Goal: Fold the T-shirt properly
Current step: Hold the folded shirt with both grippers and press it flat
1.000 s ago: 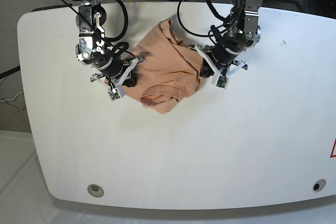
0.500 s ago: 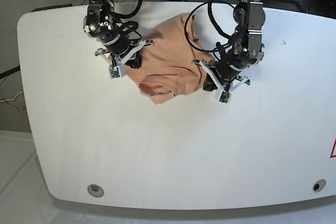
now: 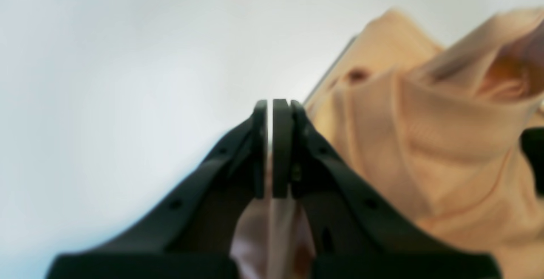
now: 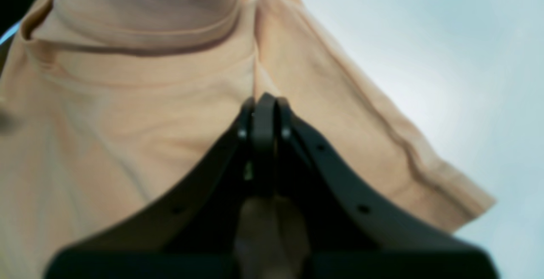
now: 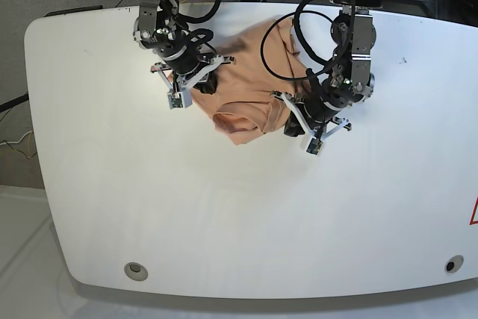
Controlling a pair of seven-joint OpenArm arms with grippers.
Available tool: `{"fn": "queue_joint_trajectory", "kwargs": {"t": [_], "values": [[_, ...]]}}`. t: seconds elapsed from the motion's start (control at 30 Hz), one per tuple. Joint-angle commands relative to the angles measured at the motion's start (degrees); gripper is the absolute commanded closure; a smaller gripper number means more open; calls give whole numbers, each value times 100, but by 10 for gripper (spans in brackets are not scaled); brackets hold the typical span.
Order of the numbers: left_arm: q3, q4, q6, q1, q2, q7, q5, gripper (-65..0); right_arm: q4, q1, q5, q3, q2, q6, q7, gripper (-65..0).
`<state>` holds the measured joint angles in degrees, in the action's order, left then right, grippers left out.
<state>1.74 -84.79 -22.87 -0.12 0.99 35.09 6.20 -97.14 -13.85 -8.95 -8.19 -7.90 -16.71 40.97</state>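
Note:
The salmon T-shirt lies crumpled in a bunch on the white table, toward the back middle. My right gripper is at the bunch's left edge. In the right wrist view the gripper is shut, with fabric pinched between its fingers. My left gripper is at the bunch's right front edge. In the left wrist view the gripper is nearly closed, with a fold of shirt caught low between the fingers. The label and the yellow mark are not in view.
Black cables loop from both arms over the back of the table. The table's back edge runs close behind the shirt. Two round holes sit near the front corners.
My right gripper has moved back and to the right, and my left gripper has come forward a little. The shirt bunch has shifted with them, toward the table's back edge.

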Motion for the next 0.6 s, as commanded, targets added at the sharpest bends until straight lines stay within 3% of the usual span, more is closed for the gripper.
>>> {"fn": "queue_joint_trajectory", "kwargs": {"t": [0.0, 0.4, 0.57], "values": [[42, -88, -38, -186, -121, -103, 62, -9, -110, 149, 38, -109, -110, 111, -40, 0], [191, -624, -47, -265, -587, -59, 70, -9, -664, 290, 38, -408, -110, 172, -40, 0], [182, -1143, -47, 43, -746, 284, 70, -9, -681, 396, 38, -302, -110, 137, -14, 0]]}}
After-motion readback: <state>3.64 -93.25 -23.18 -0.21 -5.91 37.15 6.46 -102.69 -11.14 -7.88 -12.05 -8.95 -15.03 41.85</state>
